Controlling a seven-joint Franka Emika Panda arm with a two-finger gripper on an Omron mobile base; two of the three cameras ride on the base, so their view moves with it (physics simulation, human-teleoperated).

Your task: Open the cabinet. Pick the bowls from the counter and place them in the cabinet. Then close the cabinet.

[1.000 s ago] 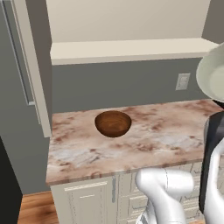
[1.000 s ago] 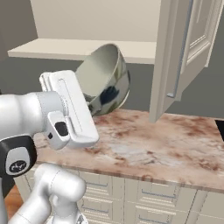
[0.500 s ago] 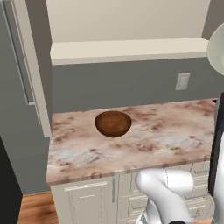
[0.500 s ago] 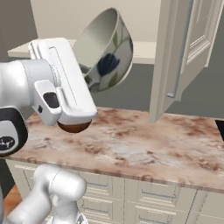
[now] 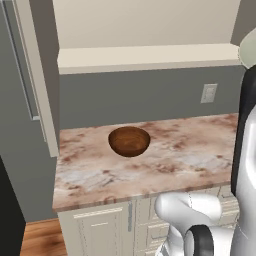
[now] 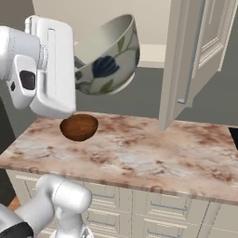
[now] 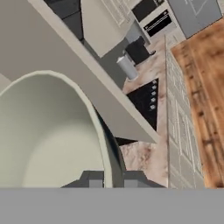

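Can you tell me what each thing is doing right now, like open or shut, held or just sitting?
cabinet: doors open, shelf bare.
ceramic bowl: held up in the air, tilted.
wooden bowl: sitting upright on the counter.
gripper: shut on the ceramic bowl's rim.
base cupboards: closed.

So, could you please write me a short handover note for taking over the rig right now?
Gripper: shut on the rim of the grey-green bowl, held tilted in the air in front of the cabinet shelf.
Wooden bowl: on the counter, untouched.
Cabinet: doors open; right door swung out.
Done: cabinet opened, first bowl picked up.
Left: set this bowl on the shelf, fetch and place the wooden bowl, close the cabinet.
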